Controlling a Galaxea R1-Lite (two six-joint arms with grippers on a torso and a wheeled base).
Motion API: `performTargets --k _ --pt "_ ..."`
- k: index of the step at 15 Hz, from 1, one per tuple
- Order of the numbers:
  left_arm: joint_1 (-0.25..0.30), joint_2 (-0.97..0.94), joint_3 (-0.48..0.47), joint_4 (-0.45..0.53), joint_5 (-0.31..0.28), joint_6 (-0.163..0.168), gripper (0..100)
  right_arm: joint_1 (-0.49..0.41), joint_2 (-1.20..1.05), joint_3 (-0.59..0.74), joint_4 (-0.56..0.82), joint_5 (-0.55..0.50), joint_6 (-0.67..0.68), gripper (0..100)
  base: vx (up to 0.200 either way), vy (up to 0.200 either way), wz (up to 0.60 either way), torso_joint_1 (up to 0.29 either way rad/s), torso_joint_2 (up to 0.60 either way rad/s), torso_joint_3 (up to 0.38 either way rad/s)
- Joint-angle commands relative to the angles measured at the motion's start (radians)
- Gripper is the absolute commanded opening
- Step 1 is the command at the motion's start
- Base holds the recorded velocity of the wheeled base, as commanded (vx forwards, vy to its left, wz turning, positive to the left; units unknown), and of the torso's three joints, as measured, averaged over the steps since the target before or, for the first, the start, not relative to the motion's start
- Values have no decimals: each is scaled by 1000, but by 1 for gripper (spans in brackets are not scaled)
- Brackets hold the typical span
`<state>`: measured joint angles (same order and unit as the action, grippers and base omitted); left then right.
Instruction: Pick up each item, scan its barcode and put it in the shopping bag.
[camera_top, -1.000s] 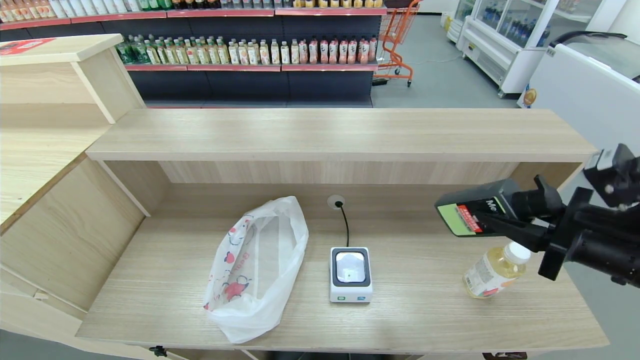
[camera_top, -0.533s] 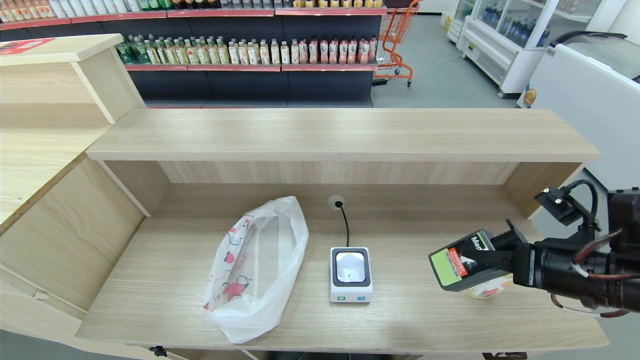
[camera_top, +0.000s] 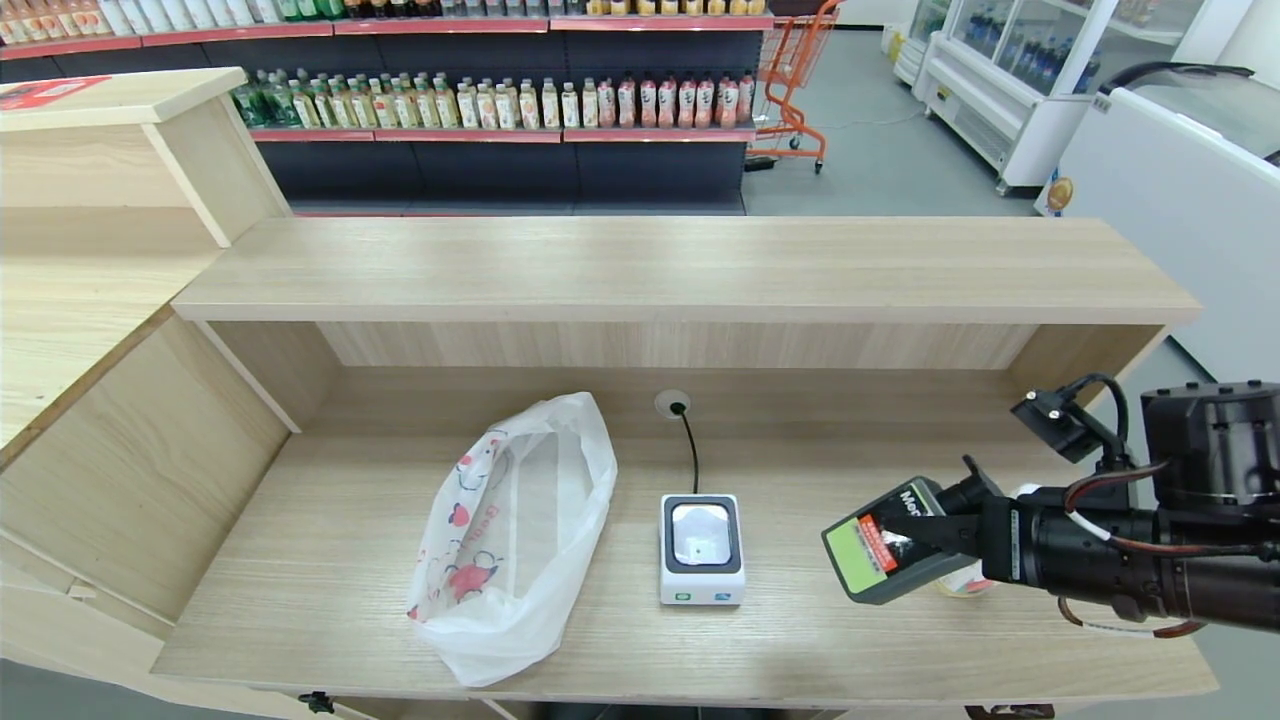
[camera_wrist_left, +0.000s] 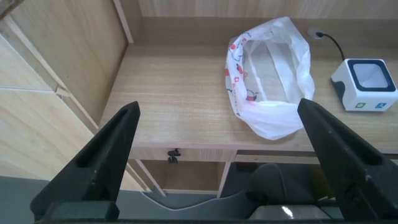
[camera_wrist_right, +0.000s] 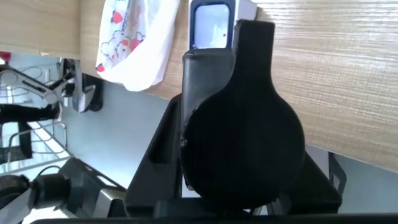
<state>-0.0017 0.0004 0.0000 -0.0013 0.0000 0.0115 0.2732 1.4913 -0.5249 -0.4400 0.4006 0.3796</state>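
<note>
Dark grey, with a green and red label on its end, the dark container (camera_top: 885, 555) is what I'm carrying. My right gripper (camera_top: 940, 535) is clamped around it and holds it on its side, off the wood, at 3 o'clock from the scanner (camera_top: 701, 548) and near it. I take that pose to be for the scan: the labelled end points toward the scanner's side, so a short move toward 9 o'clock and a wrist roll should bring a printed face over the glass window. I cannot tell which face carries the barcode. In the right wrist view the container's round cap (camera_wrist_right: 242, 143) blocks most of what lies beyond it.

A bottle (camera_top: 965, 580) of pale drink sits on the counter just behind the container, mostly hidden, and looks to be the next item. The shopping bag (camera_top: 515, 535) lies at 9 o'clock from the scanner with its mouth gaping upward. That should make the drop easy, though the thin plastic may sag shut. My left gripper (camera_wrist_left: 217, 106) hangs over the counter's 6 o'clock edge near the bag, jaws spread wide and empty, probably parked clear of the scanner.

The scanner's cable (camera_top: 690, 450) runs toward 12 o'clock into a grommet (camera_top: 672, 403). The counter (camera_top: 850, 640) is pale wood-grain laminate with an upper ledge (camera_top: 680, 270) at 12 o'clock. Beyond it I see shelves (camera_top: 500, 100) of bottled drinks, an orange trolley (camera_top: 800, 90) and white freezers (camera_top: 1010, 80) around 1 to 2 o'clock.
</note>
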Motion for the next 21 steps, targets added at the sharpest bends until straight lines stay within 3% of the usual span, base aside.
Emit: performTargets --k 1,4,10,12,19,21 --pt "0 0 0 0 0 2 100 4 1 -1 0 20 2 0 0 0 0 0 0 0" --pt "0 0 0 0 0 1 100 6 1 -10 0 23 1 0 0 0 0 0 0 0" --pt "0 0 0 0 0 1 100 34 29 -21 0 15 -10 0 -200 200 0 4 3 2" --pt "0 0 0 0 0 4 100 32 78 -86 -2 10 -11 0 0 200 0 0 2 5" --pt "0 1 0 0 0 4 100 23 195 -241 0 9 -53 0 0 0 0 0 0 0" --pt "0 0 0 0 0 5 100 14 233 -273 -2 -3 -54 0 200 0 0 2 2 5"
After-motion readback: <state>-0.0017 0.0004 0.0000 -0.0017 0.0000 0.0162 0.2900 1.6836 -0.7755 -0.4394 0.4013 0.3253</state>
